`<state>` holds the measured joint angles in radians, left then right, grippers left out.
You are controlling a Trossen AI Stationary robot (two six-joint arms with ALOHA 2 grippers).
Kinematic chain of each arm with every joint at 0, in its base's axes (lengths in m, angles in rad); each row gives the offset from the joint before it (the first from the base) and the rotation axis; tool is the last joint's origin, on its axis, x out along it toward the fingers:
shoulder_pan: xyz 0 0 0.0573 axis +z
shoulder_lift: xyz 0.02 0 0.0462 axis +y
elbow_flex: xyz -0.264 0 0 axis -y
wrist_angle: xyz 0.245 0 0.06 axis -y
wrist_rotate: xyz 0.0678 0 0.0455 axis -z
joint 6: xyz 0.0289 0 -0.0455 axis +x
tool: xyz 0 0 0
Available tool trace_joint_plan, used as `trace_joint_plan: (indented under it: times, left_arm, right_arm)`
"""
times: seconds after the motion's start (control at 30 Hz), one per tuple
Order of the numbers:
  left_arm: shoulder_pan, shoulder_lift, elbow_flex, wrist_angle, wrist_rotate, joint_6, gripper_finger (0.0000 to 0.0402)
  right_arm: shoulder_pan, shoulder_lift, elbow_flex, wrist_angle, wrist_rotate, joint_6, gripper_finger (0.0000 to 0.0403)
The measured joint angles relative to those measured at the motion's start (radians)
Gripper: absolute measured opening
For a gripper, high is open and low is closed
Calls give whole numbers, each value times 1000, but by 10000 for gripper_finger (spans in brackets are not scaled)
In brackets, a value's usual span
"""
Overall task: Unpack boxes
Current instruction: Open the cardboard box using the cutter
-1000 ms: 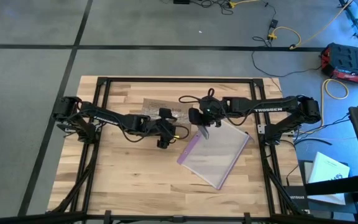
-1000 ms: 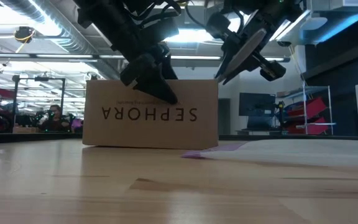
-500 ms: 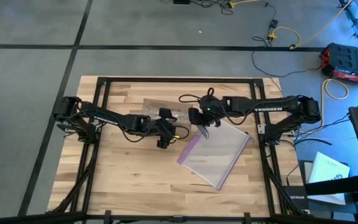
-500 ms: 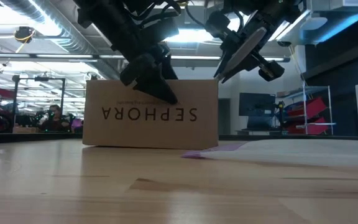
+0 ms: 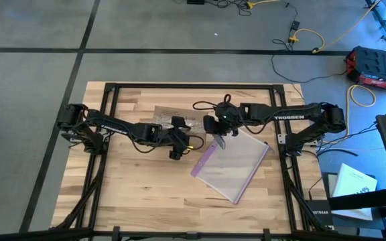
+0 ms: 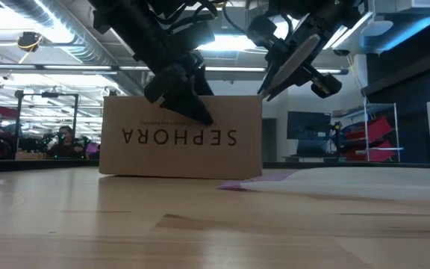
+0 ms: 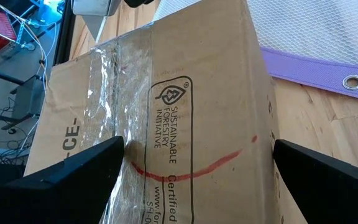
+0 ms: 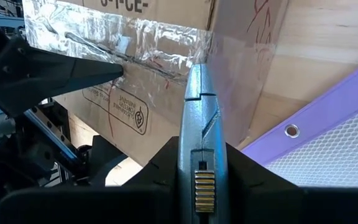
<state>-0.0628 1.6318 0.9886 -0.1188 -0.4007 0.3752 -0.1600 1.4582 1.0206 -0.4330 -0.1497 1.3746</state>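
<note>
brown cardboard box (image 6: 180, 137), upside-down sephora lettering, clear tape, left hand (image 7: 191, 165) spread wide, right hand (image 8: 197, 186) clamping grey knife (image 8: 199, 118)

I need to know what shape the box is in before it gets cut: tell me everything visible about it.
The box is plain brown cardboard, closed, its top seam sealed with clear crinkled tape. "SEPHORA" reads upside down on its side; a forestry mark and red pen strokes show on top. It stands on the table beside the bag. The open left end effector straddles its top.
</note>
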Motion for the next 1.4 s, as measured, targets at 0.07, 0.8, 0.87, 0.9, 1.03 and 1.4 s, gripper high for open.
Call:
trace_joint_plan:
  times: [0.07, 0.8, 0.87, 0.9, 1.03, 1.4]
  left_arm:
    - [0, 0, 0, 0, 0, 0, 400]
    - [0, 0, 0, 4, 0, 3, 400]
    - [0, 0, 0, 4, 0, 2, 400]
    - [0, 0, 0, 4, 0, 2, 400]
    - [0, 0, 0, 4, 1, 2, 400]
    - [0, 0, -1, 3, 0, 12, 400]
  right_arm:
    - [0, 0, 0, -7, 0, 0, 51]
    - [0, 0, 0, -8, -31, -10, 51]
    - [0, 0, 0, -11, -35, -10, 51]
    - [0, 0, 0, -13, -35, -10, 51]
    - [0, 23, 0, -4, -45, -14, 51]
    - [1, 58, 2, 44, -75, -24, 51]
